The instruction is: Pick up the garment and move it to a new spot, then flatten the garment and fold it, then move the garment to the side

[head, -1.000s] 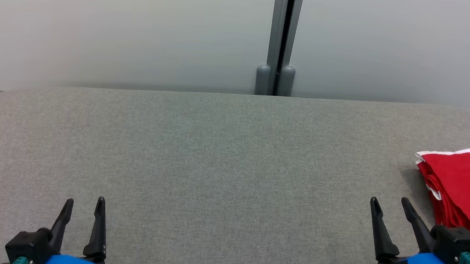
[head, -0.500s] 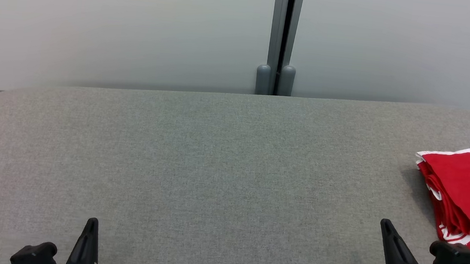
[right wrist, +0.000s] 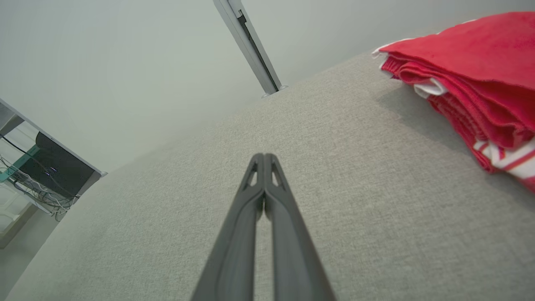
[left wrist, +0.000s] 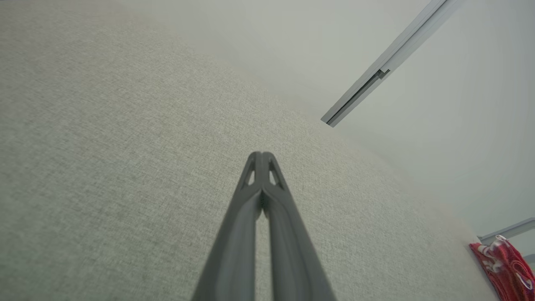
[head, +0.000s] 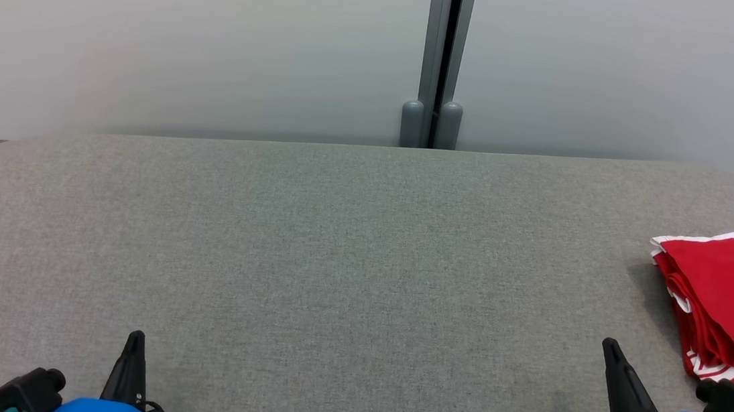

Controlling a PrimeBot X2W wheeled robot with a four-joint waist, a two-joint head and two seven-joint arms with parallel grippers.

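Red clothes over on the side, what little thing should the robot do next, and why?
Probably just draw both arms back to rest. The red garment lies folded at the right edge of the gray table, and the left hand and right hand are shut, empty and apart from it.

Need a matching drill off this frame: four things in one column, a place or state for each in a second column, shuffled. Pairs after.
Column one
1. garment
2. left gripper
3. right gripper
4. post

Column two
A. shut, lower right of the head view
B. upright, behind the far edge of the table
C. red, folded, at the table's right end
D. shut, lower left of the head view

Pairs: 1-C, 2-D, 3-A, 4-B
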